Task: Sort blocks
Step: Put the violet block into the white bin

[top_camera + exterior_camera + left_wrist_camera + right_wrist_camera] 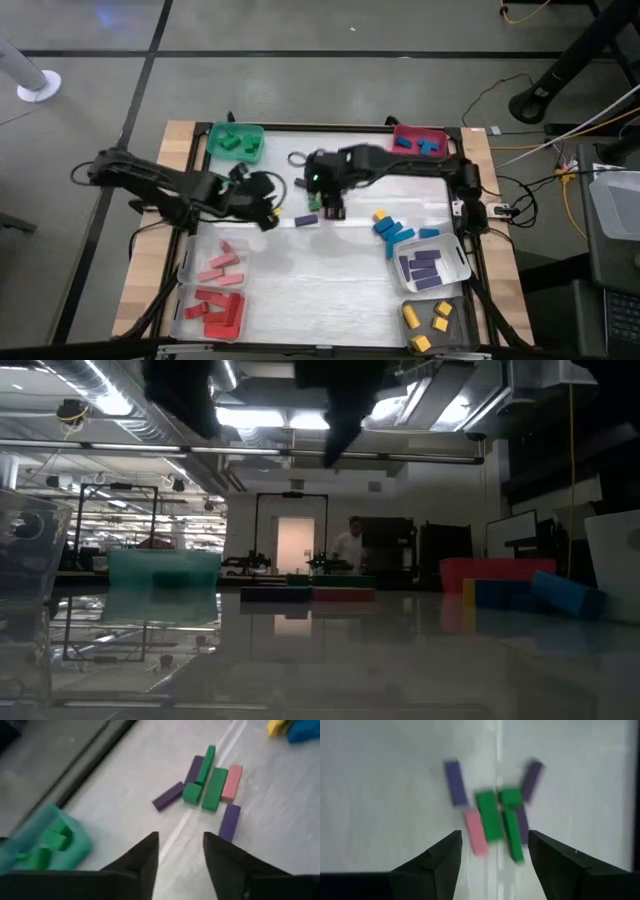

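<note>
A small cluster of loose blocks, purple, green and pink [210, 780], lies mid-table on its flat sides; the right wrist view shows the cluster [495, 820] too. One purple block [306, 220] lies just near of it. My right gripper [495, 855] hangs open above the cluster, pointing steeply down, and hides most of it in the high view [328, 203]. My left gripper [180, 855] is open and empty, left of the cluster [272, 198], slanting down toward it. More blue and yellow blocks [395, 232] lie to the right.
A green bin [235, 140] with green blocks stands far left and a red bin [420, 140] with blue blocks far right. Clear bins hold pink [222, 265], red [215, 312] and purple [428, 266] blocks. A grey bin [430, 325] holds yellow ones.
</note>
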Action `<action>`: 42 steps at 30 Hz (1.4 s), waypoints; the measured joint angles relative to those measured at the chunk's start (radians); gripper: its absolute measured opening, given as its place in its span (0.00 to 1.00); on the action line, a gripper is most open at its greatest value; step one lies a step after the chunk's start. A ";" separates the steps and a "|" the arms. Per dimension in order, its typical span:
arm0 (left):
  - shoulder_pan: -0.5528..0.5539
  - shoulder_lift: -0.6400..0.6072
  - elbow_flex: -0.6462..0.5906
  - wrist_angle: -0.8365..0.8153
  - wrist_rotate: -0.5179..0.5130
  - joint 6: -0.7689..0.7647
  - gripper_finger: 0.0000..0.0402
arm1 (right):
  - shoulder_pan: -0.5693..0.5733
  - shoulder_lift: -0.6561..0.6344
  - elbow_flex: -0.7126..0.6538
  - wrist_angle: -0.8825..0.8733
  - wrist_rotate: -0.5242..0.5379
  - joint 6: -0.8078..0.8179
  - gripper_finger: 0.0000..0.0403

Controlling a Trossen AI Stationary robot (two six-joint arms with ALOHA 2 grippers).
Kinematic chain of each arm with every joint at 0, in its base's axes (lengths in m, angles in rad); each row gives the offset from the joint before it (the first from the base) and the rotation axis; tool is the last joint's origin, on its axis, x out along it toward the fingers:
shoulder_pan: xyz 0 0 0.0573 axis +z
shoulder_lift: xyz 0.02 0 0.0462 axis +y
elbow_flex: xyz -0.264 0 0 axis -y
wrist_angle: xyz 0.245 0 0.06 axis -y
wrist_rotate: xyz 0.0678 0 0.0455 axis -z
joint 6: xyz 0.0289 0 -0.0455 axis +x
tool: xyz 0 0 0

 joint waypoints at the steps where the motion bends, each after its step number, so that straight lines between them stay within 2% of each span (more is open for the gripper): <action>1: 0.023 0.025 0.000 0.029 0.034 0.017 0.38 | -0.016 -0.015 0.000 -0.031 0.004 0.003 0.56; 4: 0.090 0.105 0.000 0.132 0.158 0.089 0.43 | -0.059 -0.061 0.000 -0.104 0.005 0.008 0.56; 9: 0.178 0.266 0.000 0.271 0.352 0.239 0.43 | -0.129 -0.111 0.000 -0.201 0.006 0.008 0.56; 15: 0.242 0.427 0.000 0.299 0.558 0.307 0.41 | -0.188 -0.140 0.000 -0.272 0.005 0.008 0.56; 27: 0.274 0.530 0.000 0.353 0.643 0.335 0.40 | -0.237 -0.140 0.000 -0.275 0.002 -0.020 0.56; 42: 0.273 0.609 0.003 0.391 0.637 0.366 0.39 | -0.235 -0.141 -0.001 -0.286 0.009 -0.044 0.56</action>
